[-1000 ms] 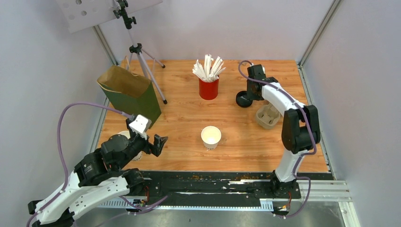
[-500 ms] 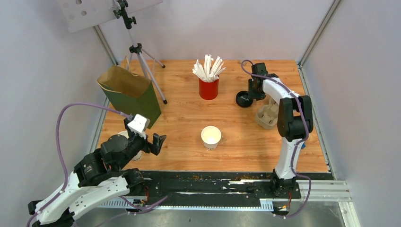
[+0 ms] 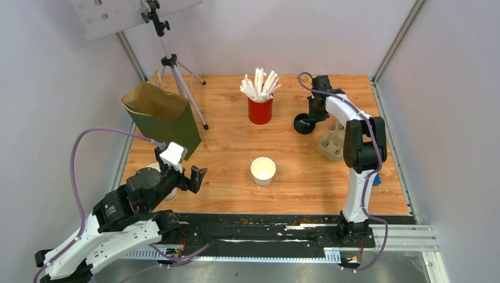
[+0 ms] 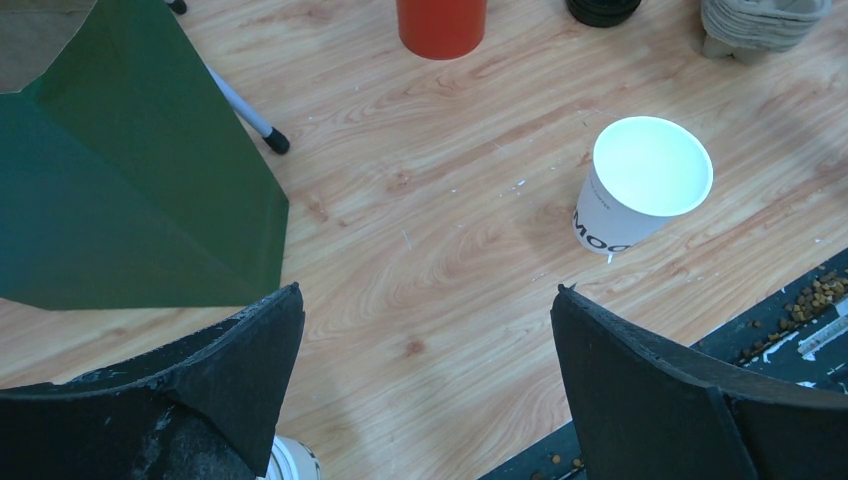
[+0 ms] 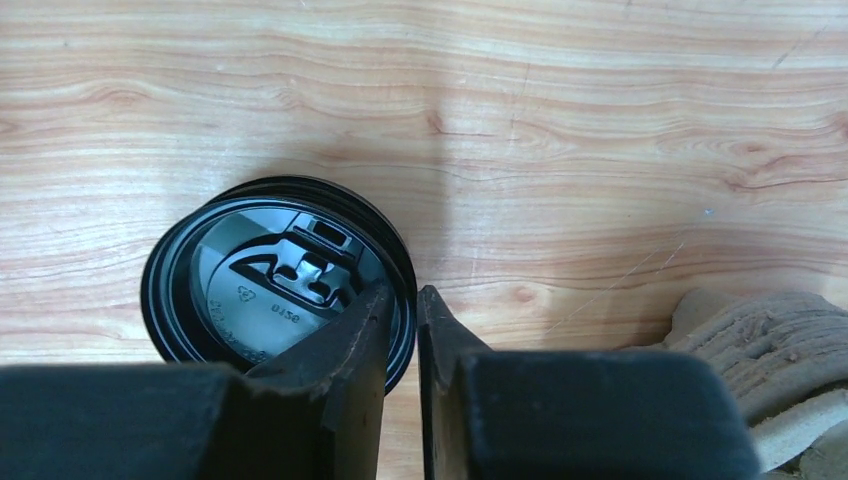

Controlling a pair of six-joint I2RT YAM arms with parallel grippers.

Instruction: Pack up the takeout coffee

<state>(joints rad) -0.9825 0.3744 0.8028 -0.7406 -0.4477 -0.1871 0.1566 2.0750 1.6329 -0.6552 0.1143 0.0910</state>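
Round black plastic lid (image 5: pixel 262 278), at 2 o'clock from the small white paper cup (image 3: pixel 263 170), is pinched at its rim by the right gripper (image 5: pixel 404 322); left gripper (image 3: pixel 186 170) is spread wide; capping and bagging are not yet done

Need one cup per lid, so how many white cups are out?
2: one open white cup mid-table; seemingly a second cup, mostly hidden under the left arm beside the green bag. More may be hidden.

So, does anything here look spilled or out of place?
Small brown crumbs lie scattered on the black strip at the table's near edge. The small white paper cup stands open; its round black plastic lid lies apart, pinched at the rim by the right end effector.
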